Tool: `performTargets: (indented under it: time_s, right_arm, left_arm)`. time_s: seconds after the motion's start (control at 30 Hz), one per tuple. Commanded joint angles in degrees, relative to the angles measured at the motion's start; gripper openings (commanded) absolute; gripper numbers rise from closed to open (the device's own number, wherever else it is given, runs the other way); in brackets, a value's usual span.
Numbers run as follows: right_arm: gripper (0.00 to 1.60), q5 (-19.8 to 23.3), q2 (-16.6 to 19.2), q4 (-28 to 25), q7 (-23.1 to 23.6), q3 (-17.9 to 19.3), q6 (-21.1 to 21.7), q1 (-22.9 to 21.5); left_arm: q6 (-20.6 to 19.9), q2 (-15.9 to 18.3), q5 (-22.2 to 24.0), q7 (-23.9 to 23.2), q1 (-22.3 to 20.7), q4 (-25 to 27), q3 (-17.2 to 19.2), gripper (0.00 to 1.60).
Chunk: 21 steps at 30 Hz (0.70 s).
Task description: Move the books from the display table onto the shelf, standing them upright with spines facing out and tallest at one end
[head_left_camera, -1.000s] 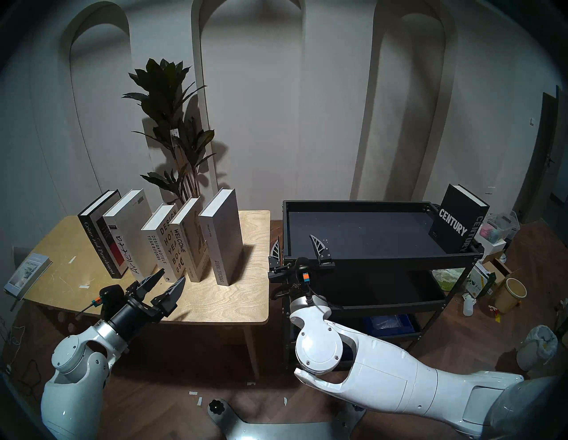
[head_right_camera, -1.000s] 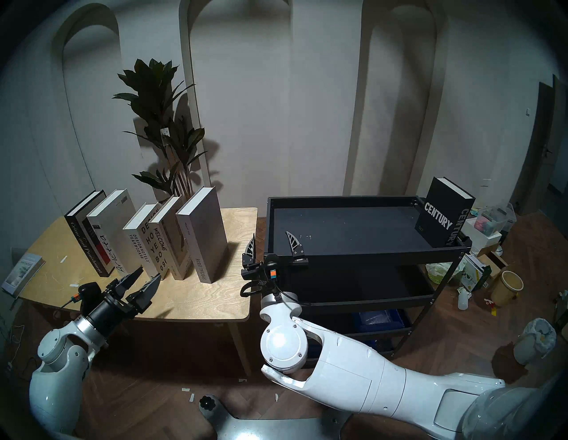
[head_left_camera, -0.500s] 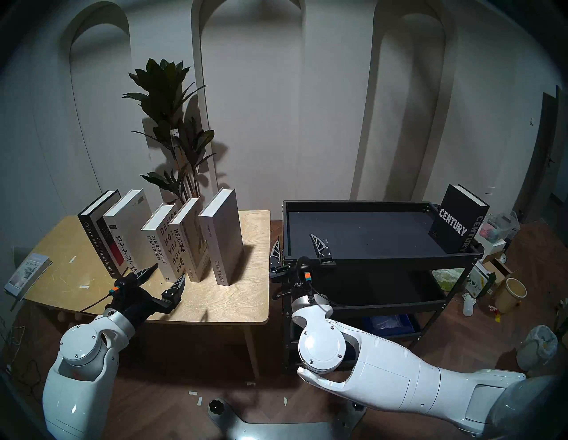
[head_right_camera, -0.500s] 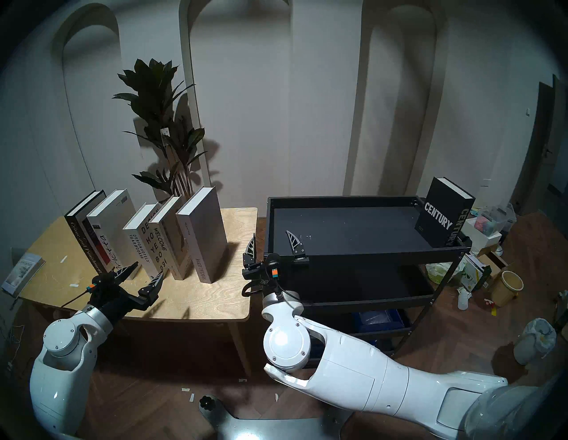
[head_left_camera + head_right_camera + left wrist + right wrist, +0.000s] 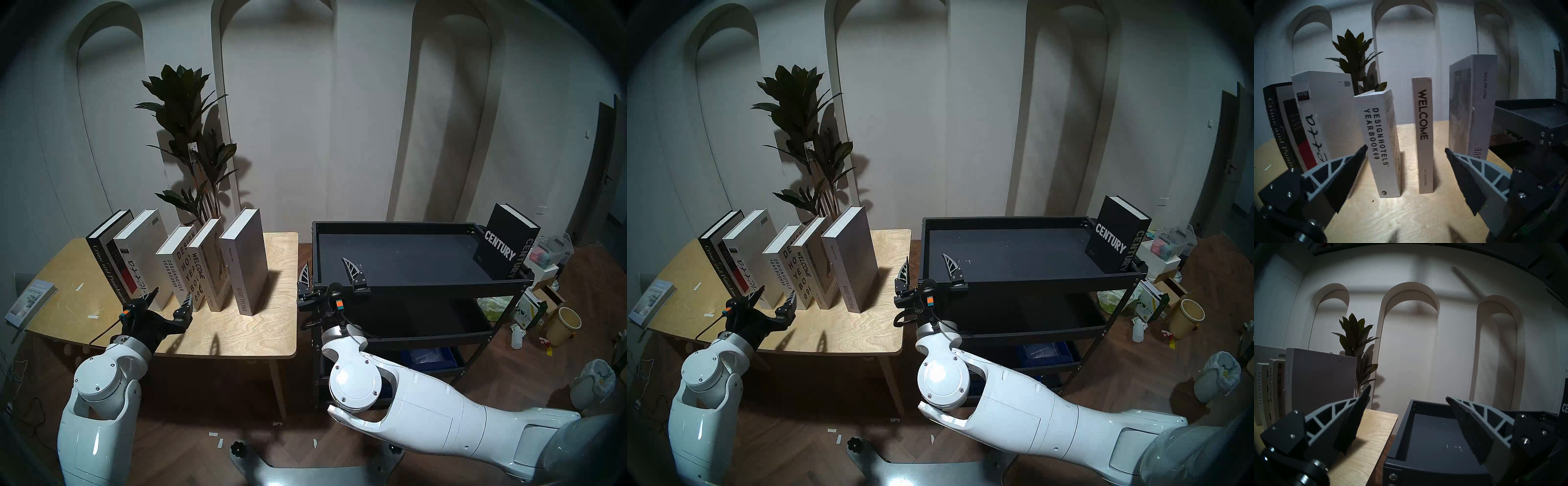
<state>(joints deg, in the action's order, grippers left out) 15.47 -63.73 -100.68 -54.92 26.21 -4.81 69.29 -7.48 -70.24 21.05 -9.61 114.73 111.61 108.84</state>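
The left gripper (image 5: 1406, 149), jaws wide and empty, faces the upright Designhotels Yearbook (image 5: 1380, 144) spine, just ahead near its left fingertip.

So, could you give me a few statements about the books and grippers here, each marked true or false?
1. The Century book stands on the black rack's top tray. True.
2. The left gripper is shut on the Welcome book. False: it is open and holds nothing.
3. Five large books stand on the plywood table. True.
4. The right gripper holds the Special Issue book. False: it is open and empty.
5. The Discontent book stands upright. False: it lies flat.
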Motion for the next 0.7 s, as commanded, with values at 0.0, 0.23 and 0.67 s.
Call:
performTargets:
  time_s: [0.0,0.23,0.67]
  right_arm:
    - [1.60,-0.27,-0.27,-1.05,-0.11,0.16,-0.17,-0.40]
    - [1.60,-0.24,-0.27,-1.01,-0.19,0.09,-0.19,-0.46]
    - [1.60,-0.21,-0.27,-0.96,-0.30,0.01,-0.22,-0.53]
  left_arm:
    - [1.35,0.39,1.90,-1.13,-3.76,-0.91,0.07,1.60]
    - [3.30,2.85,0.66,-2.11,-8.20,-6.95,-0.51,1.60]
    - [4.78,5.05,0.92,-3.38,-15.98,-13.74,-1.16,1.60]
